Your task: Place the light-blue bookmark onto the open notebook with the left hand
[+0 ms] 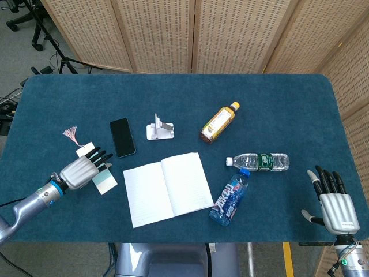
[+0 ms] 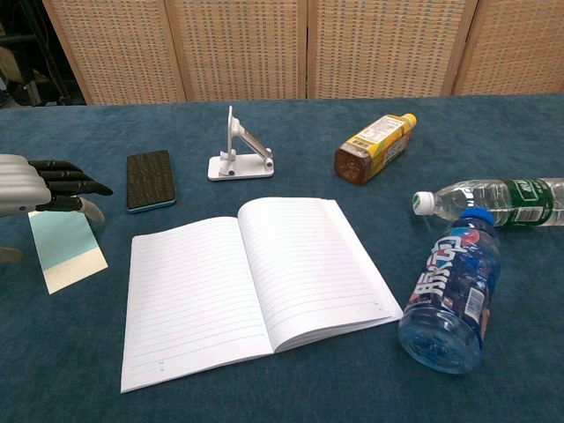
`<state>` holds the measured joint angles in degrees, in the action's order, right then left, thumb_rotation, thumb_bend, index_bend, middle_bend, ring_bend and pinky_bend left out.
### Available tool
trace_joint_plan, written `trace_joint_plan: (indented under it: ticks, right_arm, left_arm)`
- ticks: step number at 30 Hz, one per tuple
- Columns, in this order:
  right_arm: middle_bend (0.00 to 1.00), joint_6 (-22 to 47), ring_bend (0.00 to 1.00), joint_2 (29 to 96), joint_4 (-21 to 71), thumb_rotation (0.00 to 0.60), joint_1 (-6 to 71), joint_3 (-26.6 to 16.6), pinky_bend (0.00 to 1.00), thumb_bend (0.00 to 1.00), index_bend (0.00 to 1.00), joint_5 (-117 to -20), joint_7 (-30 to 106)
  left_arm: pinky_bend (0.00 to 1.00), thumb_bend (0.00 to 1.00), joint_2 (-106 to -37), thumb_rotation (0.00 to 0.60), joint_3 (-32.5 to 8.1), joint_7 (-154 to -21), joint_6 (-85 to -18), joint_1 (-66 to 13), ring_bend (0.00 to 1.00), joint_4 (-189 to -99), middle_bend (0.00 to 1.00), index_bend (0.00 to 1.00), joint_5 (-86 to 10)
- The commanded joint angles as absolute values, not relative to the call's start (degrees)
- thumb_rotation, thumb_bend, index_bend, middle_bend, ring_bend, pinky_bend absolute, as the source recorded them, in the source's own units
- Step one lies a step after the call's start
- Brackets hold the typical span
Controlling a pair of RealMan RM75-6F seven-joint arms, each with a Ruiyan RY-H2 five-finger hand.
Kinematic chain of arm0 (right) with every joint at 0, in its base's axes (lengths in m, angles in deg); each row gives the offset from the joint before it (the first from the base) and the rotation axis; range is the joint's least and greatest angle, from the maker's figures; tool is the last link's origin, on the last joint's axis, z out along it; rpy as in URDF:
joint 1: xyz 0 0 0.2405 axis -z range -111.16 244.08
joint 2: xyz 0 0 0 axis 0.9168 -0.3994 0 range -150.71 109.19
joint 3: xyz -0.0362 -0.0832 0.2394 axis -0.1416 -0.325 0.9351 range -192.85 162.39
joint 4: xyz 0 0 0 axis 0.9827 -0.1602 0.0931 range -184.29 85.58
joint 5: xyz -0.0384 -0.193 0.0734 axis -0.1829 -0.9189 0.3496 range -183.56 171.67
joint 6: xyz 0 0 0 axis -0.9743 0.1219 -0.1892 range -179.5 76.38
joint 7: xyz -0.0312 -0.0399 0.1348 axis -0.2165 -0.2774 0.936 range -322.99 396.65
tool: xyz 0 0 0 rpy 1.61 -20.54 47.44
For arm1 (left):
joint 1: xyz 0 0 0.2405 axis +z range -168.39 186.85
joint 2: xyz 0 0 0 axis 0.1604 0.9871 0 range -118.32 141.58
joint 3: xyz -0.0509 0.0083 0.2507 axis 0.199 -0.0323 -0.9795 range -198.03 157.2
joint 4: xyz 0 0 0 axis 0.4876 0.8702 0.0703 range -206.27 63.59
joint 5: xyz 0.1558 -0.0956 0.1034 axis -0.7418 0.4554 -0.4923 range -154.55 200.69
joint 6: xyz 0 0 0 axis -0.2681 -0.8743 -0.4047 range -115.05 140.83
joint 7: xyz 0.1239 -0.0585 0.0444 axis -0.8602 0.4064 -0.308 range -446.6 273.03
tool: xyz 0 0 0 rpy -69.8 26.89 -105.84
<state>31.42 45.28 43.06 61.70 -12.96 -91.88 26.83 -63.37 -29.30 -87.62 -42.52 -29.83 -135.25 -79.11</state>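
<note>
Your left hand [image 1: 83, 169] hovers flat over the upper part of the light-blue bookmark [image 2: 66, 249], fingers stretched out and apart, holding nothing. The bookmark lies flat on the worktop [image 1: 277, 109], just left of the open notebook [image 1: 167, 188] and apart from it, its tassel [image 1: 71, 135] trailing away from you. Lying that flat on cloth, it probably offers no edge to pinch, so you likely need to press and slide it, or lift an edge. Your right hand [image 1: 332, 199] waits spread and empty at the near right corner, well clear.
</note>
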Motion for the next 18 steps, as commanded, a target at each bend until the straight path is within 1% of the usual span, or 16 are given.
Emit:
trace_joint_plan:
  ticks: [1,14,18]
  right_arm:
    - [0.00,31.39,0.00,45.24,43.06,0.600,61.68,-12.95,0.00,0.00,0.00,-91.89,26.88]
    - [0.00,31.53,0.00,45.24,43.02,0.600,61.73,-12.87,0.00,0.00,0.00,-91.83,27.07]
    - [0.00,31.54,0.00,45.22,42.99,0.600,61.74,-12.90,0.00,0.00,0.00,-91.87,27.11]
  left_arm:
    - [0.00,0.24,-63.91,0.600,-29.41,-88.14,-42.58,-29.80,0.00,-134.64,0.00,0.21,-79.01]
    - [0.00,0.25,-65.38,0.600,-29.80,-87.98,-42.54,-29.96,0.00,-133.34,0.00,0.23,-78.35]
    - [0.00,0.25,-65.44,0.600,-29.89,-88.10,-42.63,-30.00,0.00,-133.59,0.00,0.25,-78.20]
